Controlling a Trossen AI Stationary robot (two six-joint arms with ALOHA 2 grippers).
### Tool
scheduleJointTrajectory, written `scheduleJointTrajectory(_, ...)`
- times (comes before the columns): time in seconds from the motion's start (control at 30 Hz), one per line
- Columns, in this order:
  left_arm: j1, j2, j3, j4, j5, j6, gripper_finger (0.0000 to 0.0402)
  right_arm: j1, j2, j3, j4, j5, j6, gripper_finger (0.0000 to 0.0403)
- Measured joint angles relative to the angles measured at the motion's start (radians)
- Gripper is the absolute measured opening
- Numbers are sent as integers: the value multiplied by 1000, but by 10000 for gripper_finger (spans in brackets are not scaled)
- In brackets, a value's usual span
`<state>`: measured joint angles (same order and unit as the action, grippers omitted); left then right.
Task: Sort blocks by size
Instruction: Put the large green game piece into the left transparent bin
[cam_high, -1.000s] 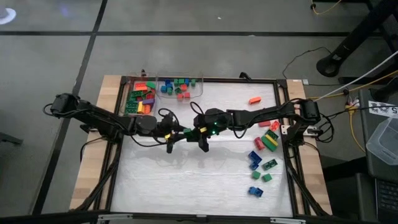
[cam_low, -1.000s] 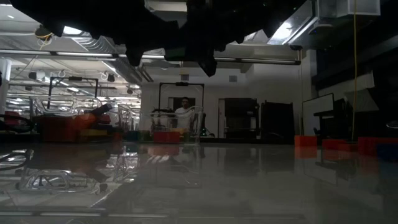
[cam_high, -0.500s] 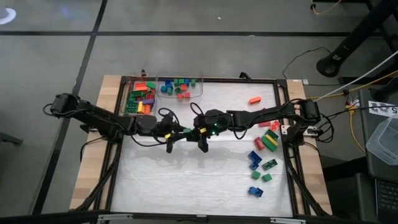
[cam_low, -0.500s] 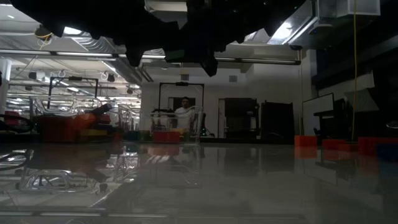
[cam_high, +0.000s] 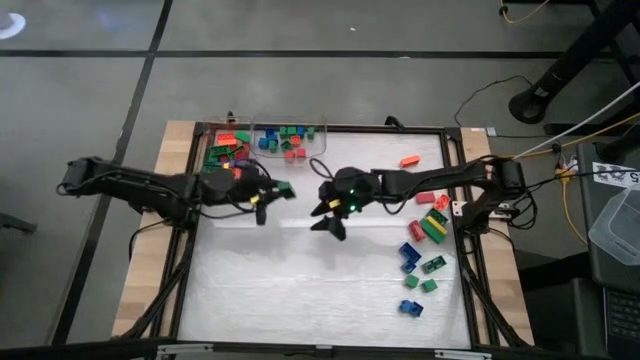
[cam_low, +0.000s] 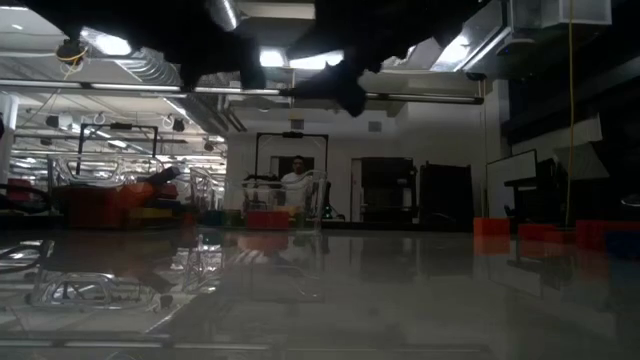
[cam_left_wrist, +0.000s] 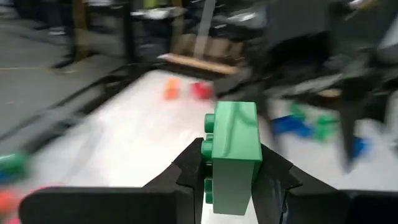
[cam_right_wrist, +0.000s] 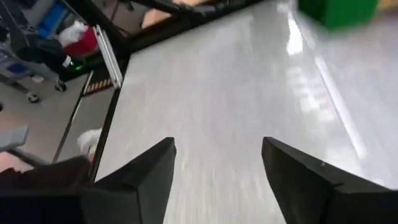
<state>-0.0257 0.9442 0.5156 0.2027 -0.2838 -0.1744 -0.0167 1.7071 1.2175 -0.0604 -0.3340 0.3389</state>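
The left wrist view showed a green block (cam_left_wrist: 231, 158) clamped upright between the left gripper's (cam_left_wrist: 230, 180) two dark fingers (cam_left_wrist: 273, 180), its studs turned to one side. In the high view this block (cam_high: 285, 188) was seen held above the white table (cam_high: 300, 280), near two clear bins at the table's far edge. The left bin (cam_high: 226, 160) was filled with longer blocks in green, red, yellow, orange and purple; the right bin (cam_high: 292, 141) held short ones in blue, green and red. The right gripper (cam_high: 327, 215) was positioned over the middle of the table, just beside the left one, and in the right wrist view its fingers (cam_right_wrist: 146, 177) were spread wide apart with nothing between them. An orange block (cam_high: 408, 160) lay alone toward the far right corner. A loose group of blocks (cam_high: 425, 250) in red, green, yellow and blue was scattered along the right side. In the low view a person (cam_low: 294, 178) was visible standing far back in the room.
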Motion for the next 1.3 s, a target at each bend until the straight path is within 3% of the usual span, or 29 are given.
scheduleJointTrajectory(0.23,91,-214,0,-349,-269,44,77,-60,-141,0,-357,-84,-42,241)
scheduleJointTrajectory(0.37,144,-307,0,-541,-424,-35,86,-57,-192,0,-616,-89,-45,241)
scheduleJointTrajectory(0.5,197,-354,0,-712,-496,-127,92,7,-197,0,-795,-41,19,241)
scheduleJointTrajectory(0.7,277,-350,0,-872,-513,-232,95,131,-197,0,-936,144,54,241)
scheduleJointTrajectory(0.87,325,-335,0,-899,-513,-316,96,208,-197,0,-1063,307,279,241)
scheduleJointTrajectory(1.13,364,-327,0,-903,-508,-330,97,316,-197,-19,-1230,433,611,241)
scheduleJointTrajectory(1.3,374,-327,0,-902,-507,-352,98,353,-197,-99,-1251,445,734,241)
